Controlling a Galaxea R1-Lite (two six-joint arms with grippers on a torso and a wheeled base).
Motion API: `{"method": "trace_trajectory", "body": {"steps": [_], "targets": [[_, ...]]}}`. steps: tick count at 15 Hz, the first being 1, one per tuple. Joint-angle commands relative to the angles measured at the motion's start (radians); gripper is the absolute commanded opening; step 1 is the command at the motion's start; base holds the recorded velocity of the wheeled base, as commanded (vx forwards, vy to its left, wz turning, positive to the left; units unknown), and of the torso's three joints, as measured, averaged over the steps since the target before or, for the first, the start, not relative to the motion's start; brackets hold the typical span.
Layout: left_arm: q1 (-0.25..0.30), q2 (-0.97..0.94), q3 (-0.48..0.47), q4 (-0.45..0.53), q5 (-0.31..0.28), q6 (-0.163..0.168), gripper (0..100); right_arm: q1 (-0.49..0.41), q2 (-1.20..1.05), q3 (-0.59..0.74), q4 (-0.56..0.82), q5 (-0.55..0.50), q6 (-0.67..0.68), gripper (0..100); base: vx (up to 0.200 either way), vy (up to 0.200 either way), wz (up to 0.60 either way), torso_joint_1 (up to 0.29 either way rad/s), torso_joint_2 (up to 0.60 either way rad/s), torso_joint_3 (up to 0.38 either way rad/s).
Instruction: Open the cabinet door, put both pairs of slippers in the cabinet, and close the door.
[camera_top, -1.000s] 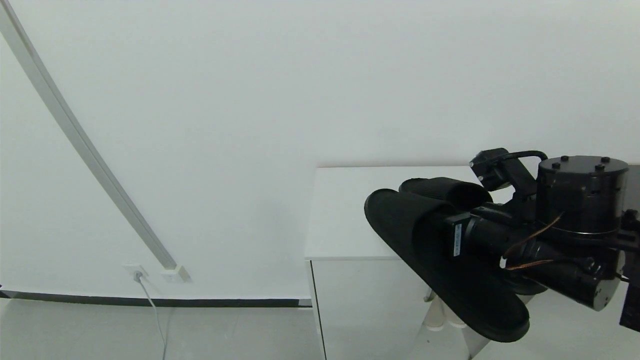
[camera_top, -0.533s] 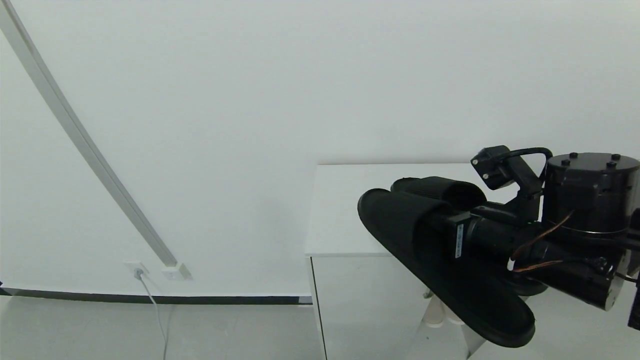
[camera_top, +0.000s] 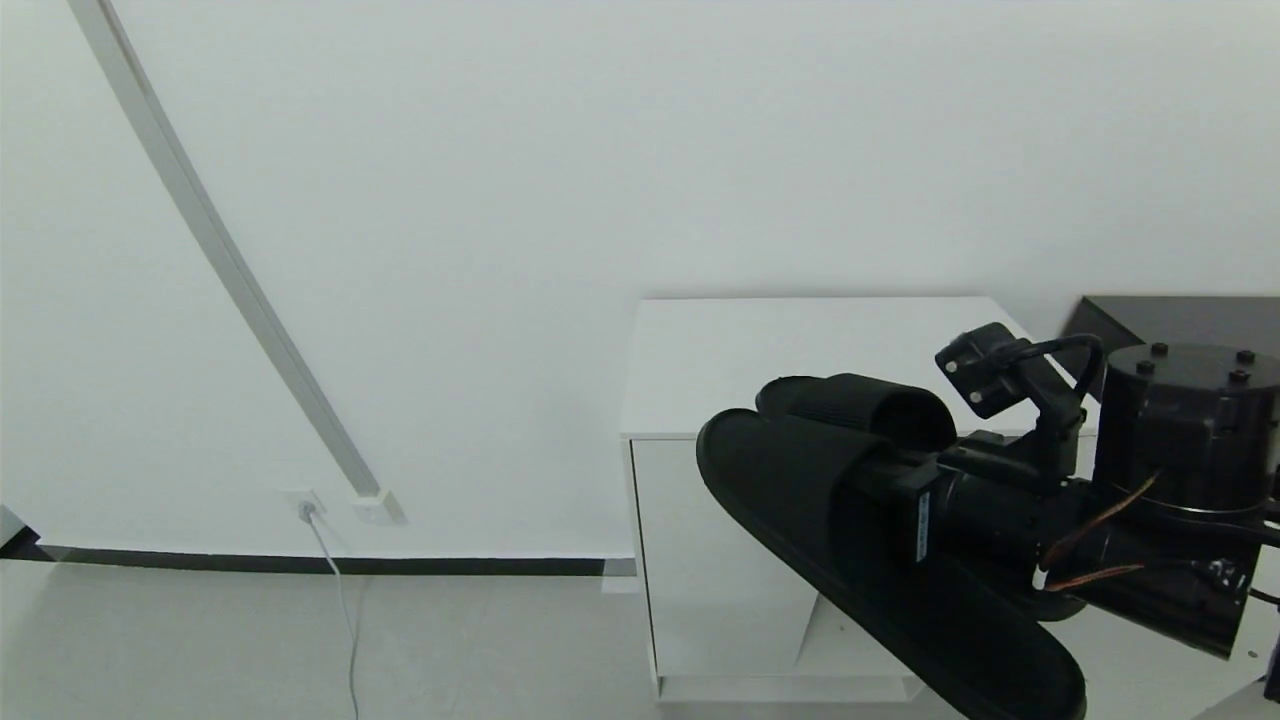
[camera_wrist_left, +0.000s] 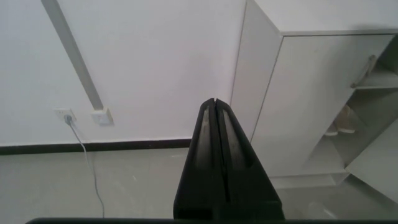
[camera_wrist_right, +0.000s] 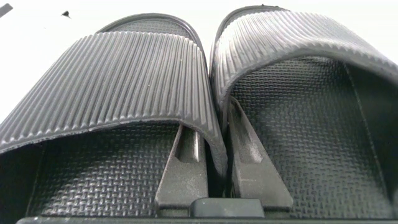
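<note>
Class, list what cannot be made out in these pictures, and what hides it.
- Head view: the black slippers hide the cabinet interior.
- Left wrist view: pale items on a cabinet shelf are too blurred to identify.
- Right wrist view: the slippers' straps cover the right gripper tips.

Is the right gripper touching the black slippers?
Touching. In the right wrist view, the right gripper pinches the slippers together, one of its jaws inside each.
</note>
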Motion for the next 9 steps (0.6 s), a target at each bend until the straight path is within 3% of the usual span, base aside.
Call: {"method": "trace_trajectory", "body": {"steps": [1, 9], "targets": [[0.000, 0.001, 0.000, 0.001, 0.000, 0.000, 0, 0.001, 0.002, 0.035, -0.024, 0.004, -0.030, 0, 0.000, 0.000, 0.00, 0.000, 0.00, 0.000], [0.000, 0.001, 0.000, 0.001, 0.000, 0.000, 0, 0.001, 0.015, 0.150, -0.177, 0.027, -0.224, 0, 0.000, 0.000, 0.00, 0.000, 0.00, 0.000]]}}
